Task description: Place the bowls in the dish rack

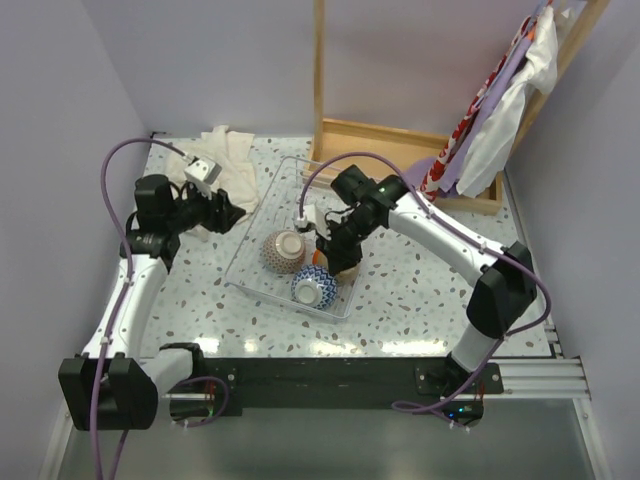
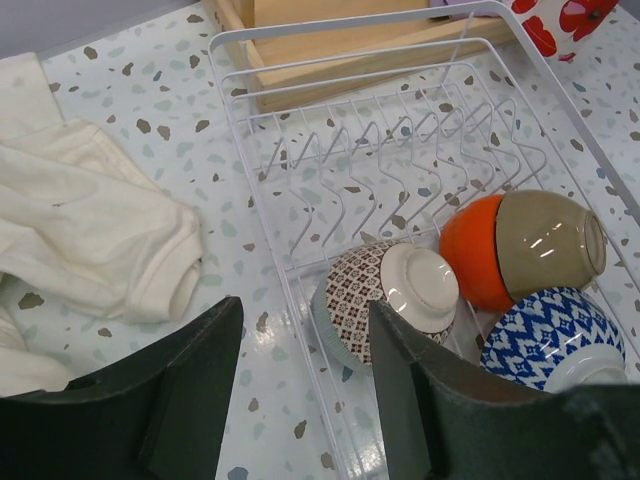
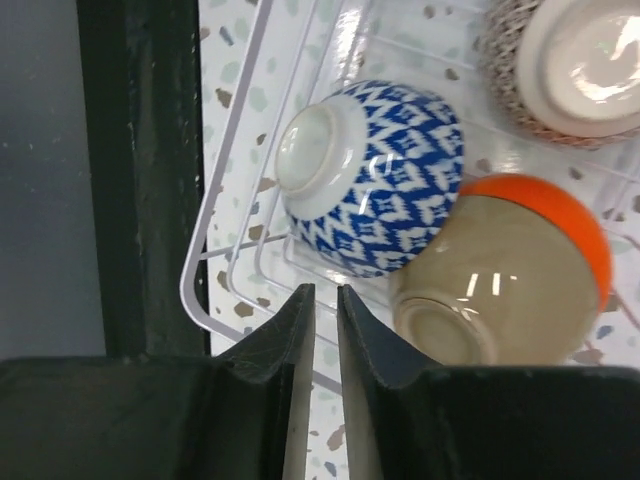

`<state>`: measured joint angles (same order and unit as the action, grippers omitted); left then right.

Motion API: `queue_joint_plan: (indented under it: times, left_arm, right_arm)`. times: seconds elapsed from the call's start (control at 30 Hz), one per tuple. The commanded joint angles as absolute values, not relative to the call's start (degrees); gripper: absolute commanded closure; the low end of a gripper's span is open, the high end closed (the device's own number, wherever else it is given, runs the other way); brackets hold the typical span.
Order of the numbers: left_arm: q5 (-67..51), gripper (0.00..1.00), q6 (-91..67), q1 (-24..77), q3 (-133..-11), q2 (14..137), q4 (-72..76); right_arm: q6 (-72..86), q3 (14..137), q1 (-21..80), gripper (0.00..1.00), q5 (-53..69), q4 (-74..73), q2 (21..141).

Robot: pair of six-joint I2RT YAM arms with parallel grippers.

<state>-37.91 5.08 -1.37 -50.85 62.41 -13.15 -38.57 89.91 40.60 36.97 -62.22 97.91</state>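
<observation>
The clear wire dish rack (image 1: 253, 222) lies mid-table and holds several bowls on their sides. A brown-patterned bowl with a pale foot (image 2: 390, 300) is at its near left. A blue-patterned bowl (image 3: 380, 180) is at the near corner. A tan bowl (image 3: 490, 290) is orange toward its rim. My right gripper (image 3: 322, 295) hovers over the rack's near rim (image 3: 190, 285) beside the blue and tan bowls, its jaws nearly together and empty. My left gripper (image 2: 305, 400) is open and empty, just left of the rack (image 2: 330, 30).
A white cloth (image 2: 90, 230) lies left of the rack. A wooden frame (image 1: 400, 150) stands behind it, with hanging fabrics (image 1: 500, 110) at the back right. The black base rail (image 3: 140, 170) runs along the near table edge.
</observation>
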Motion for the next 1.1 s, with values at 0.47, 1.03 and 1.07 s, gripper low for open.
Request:
queue_joint_plan:
  times: [0.47, 1.03, 1.07]
  left_arm:
    - [-38.94, 0.42, 3.78, -4.74, -46.85, 57.22, -13.09]
    - [-39.9, 0.42, 2.46, -7.47, -44.39, 55.37, -12.13]
    - [-40.08, 0.42, 2.2, -7.64, -44.21, 55.37, -11.95]
  right_arm:
    - [-38.58, 82.88, 46.23, 0.97, 23.73, -50.89, 102.48]
    - [-36.39, 83.68, 46.76, 0.96, 17.84, -47.21, 105.56]
    - [-36.04, 83.67, 46.76, 0.96, 18.19, -47.02, 105.64]
